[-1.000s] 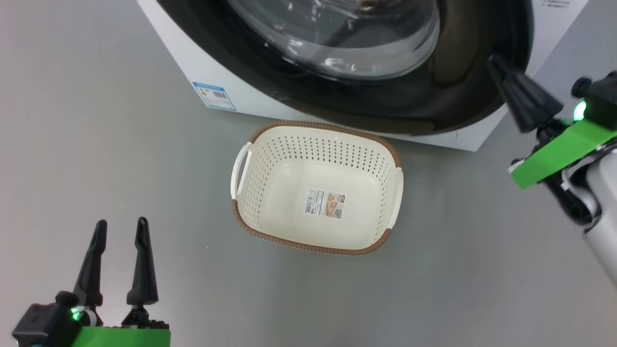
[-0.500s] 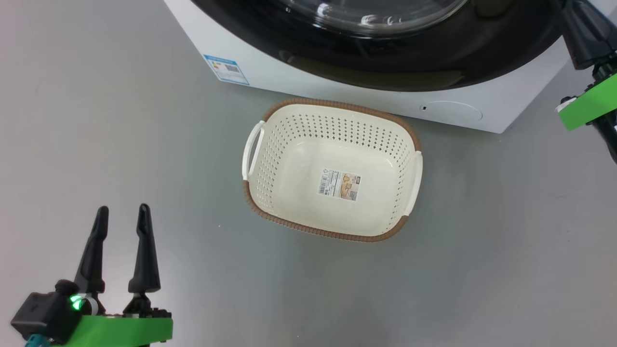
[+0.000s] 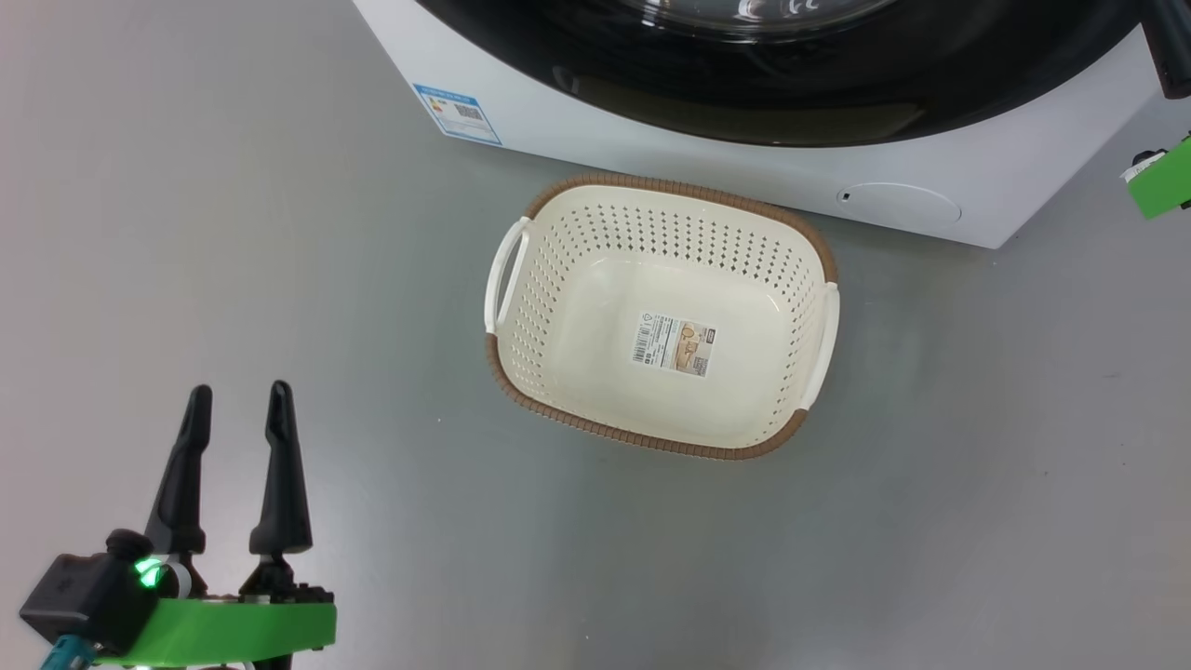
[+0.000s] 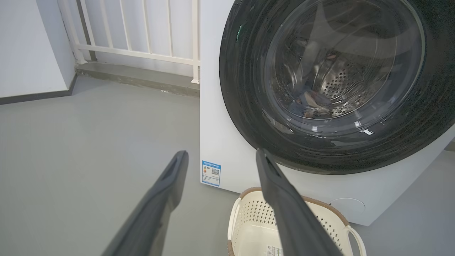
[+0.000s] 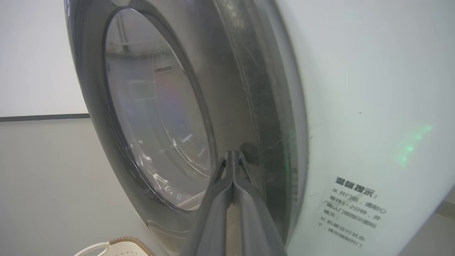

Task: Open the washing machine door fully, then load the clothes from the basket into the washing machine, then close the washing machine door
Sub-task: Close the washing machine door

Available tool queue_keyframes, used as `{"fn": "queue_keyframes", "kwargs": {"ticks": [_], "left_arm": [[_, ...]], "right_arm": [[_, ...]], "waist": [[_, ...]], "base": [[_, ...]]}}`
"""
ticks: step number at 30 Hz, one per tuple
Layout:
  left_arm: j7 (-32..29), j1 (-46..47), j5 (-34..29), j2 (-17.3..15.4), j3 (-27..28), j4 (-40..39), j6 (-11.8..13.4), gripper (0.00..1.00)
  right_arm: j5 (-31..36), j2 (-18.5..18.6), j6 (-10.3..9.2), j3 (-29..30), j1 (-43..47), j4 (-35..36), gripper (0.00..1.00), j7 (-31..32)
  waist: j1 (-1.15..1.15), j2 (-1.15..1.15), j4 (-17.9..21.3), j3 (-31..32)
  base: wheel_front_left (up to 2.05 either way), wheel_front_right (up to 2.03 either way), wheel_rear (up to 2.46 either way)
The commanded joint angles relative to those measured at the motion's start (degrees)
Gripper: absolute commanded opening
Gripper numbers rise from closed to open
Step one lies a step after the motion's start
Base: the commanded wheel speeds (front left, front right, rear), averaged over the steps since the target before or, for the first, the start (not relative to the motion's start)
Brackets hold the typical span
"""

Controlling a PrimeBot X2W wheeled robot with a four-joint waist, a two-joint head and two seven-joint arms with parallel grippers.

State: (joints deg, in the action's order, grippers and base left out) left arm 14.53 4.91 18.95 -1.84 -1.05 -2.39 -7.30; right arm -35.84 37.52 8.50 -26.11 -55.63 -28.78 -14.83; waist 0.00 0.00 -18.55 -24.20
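Note:
The cream basket with a brown rim stands empty on the floor, just in front of the washing machine. The glossy black washing machine door lies against the white front. Through its glass, clothes lie in a dark bundle in the steel drum. My left gripper hovers open and empty over the floor, left of the basket. My right gripper is shut on nothing, its tips at the door's right rim beside the white front panel.
A blue sticker marks the machine's lower left corner and a round service flap the lower right. A white railing and a low step run behind the machine on the left. Grey floor surrounds the basket.
The head camera has shifted, so machine and basket sit further right and higher in the picture. My right gripper has moved forward to the door's right edge. The left gripper has stayed put.

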Motion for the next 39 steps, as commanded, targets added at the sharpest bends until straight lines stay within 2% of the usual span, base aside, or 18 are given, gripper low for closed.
{"fn": "queue_keyframes", "kwargs": {"ticks": [1, 16, 17, 18, 19, 20, 33, 39], "left_arm": [[0.5, 0.9, 0.2, -1.0, 2.0, -1.6, 0.1, 1.0], [0.5, 0.3, -0.3, -1.0, 2.2, -0.6, 0.3, 1.0], [0.5, 0.3, -0.4, -1.0, 2.3, -0.6, 0.3, 1.0], [0.5, 0.2, -0.5, -1.0, 2.3, -0.5, 0.3, 1.0], [0.5, 0.1, -0.6, -1.0, 2.4, -0.4, 0.3, 1.0], [0.5, 0.0, -0.7, -1.0, 2.6, -0.4, 0.3, 1.0], [0.5, -1.0, -2.6, -1.0, 3.5, 0.3, 0.0, 1.0], [0.5, -1.6, -2.8, -1.2, 4.0, 0.6, -0.1, 1.0]], "right_arm": [[0.2, 1.3, -1.01, 2.3, -1.7, -0.4, 0.0, -0.2], [-0.9, -1.0, -1.01, 1.3, 3.4, 1.4, 0.0, -0.2], [-1.0, -1.3, -1.01, 1.3, 4.1, 1.8, 0.16, -0.2], [-1.0, -1.6, -1.01, 1.5, 4.8, 2.2, 0.41, -0.2], [-0.9, -2.1, -1.01, 1.7, 5.8, 2.6, 0.8, -0.2], [-0.7, -2.5, -1.01, 1.9, 6.7, 3.0, 1.0, -0.2], [1.0, -7.1, -1.01, 5.7, 18.2, 9.2, 1.0, -0.2], [1.2, -9.8, -1.01, 7.5, 23.5, 13.2, 1.0, -0.2]], "waist": [[0.0, 0.0, 0.0, 0.2], [0.0, 0.0, 1.2, 3.6], [0.0, 0.0, 1.4, 4.1], [0.0, 0.0, 1.6, 4.6], [0.0, 0.0, 1.8, 5.2], [0.0, 0.0, 2.1, 5.7], [0.0, 0.0, 7.1, 11.2], [0.0, 0.0, 10.6, 14.1]], "base": [[0.0, 0.0, 0.0], [0.0, 0.0, 0.0], [0.0, 0.0, 0.0], [0.0, 0.0, 0.0], [0.0, 0.0, 0.0], [0.0, 0.0, 0.0], [0.0, 0.0, 0.0], [0.0, 0.0, 0.0]]}}
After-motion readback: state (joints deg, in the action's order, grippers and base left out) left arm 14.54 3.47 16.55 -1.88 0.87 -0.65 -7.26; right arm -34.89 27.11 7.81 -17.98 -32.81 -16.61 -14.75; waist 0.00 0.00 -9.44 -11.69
